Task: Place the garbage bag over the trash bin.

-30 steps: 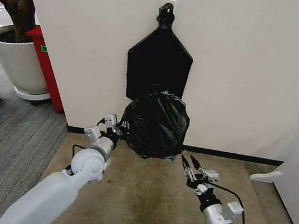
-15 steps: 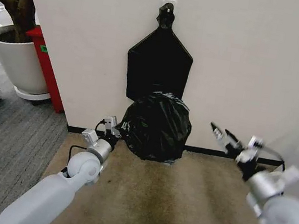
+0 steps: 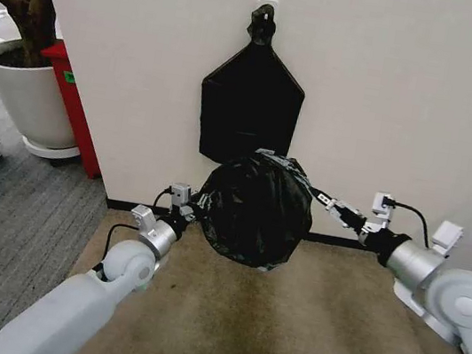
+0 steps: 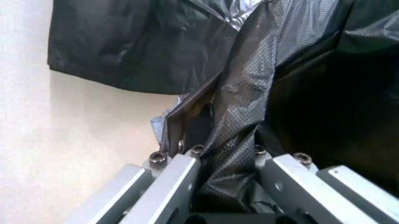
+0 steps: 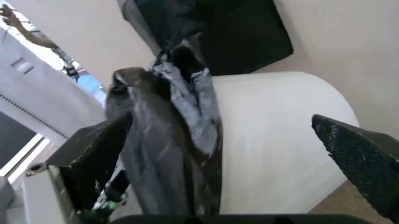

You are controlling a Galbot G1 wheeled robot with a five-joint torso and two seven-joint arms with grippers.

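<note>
Garbage bag [image 3: 253, 209] hangs stretched between our grippers at the wall, covering the trash bin [image 5: 274, 144]. We clamp its left edge with the left gripper [image 3: 184, 207]; the right gripper [image 3: 329, 203] is spread wide at its right edge.

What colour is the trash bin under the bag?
Cream-white. The trash bin shows best in the right wrist view, its wall bare beside the black garbage bag.

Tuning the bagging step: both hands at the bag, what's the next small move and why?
Probably close the right hand on the garbage bag: its fingers look open around the film at the trash bin, while the left hand already pinches the opposite edge.
</note>
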